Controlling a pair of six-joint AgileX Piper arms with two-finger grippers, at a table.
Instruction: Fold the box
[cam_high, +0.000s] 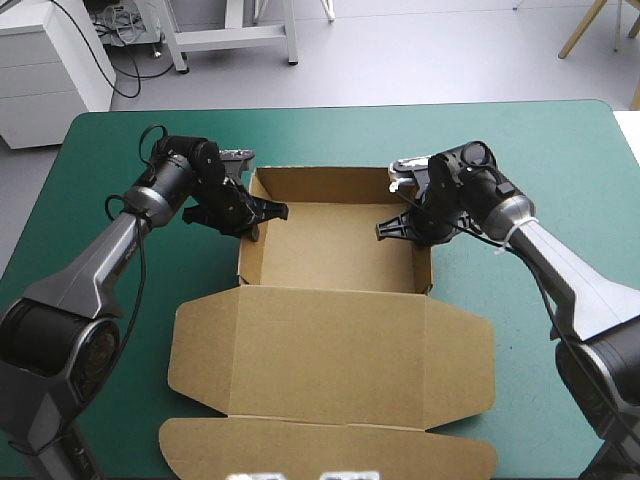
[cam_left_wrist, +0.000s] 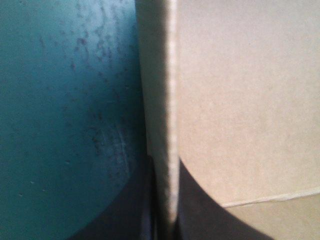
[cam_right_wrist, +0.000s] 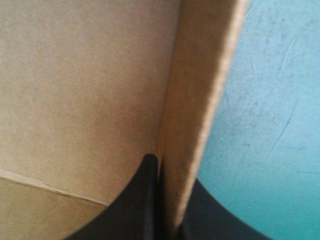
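The brown box (cam_high: 335, 250) stands as an open tray at the table's middle, three walls raised, its lid (cam_high: 330, 370) lying flat toward the near edge. My left gripper (cam_high: 262, 214) straddles the tray's left wall (cam_left_wrist: 167, 100), one black finger (cam_left_wrist: 130, 210) outside and one inside, shut on the board. My right gripper (cam_high: 400, 225) pinches the tray's right wall (cam_right_wrist: 200, 100) the same way, with one finger (cam_right_wrist: 145, 200) inside the tray and the other outside over the teal-green cover (cam_right_wrist: 270, 125).
Teal-green table cover (cam_high: 120, 140) lies bare on both sides of the box and along the far edge. The flat lid with its flaps reaches almost to the near edge of the table.
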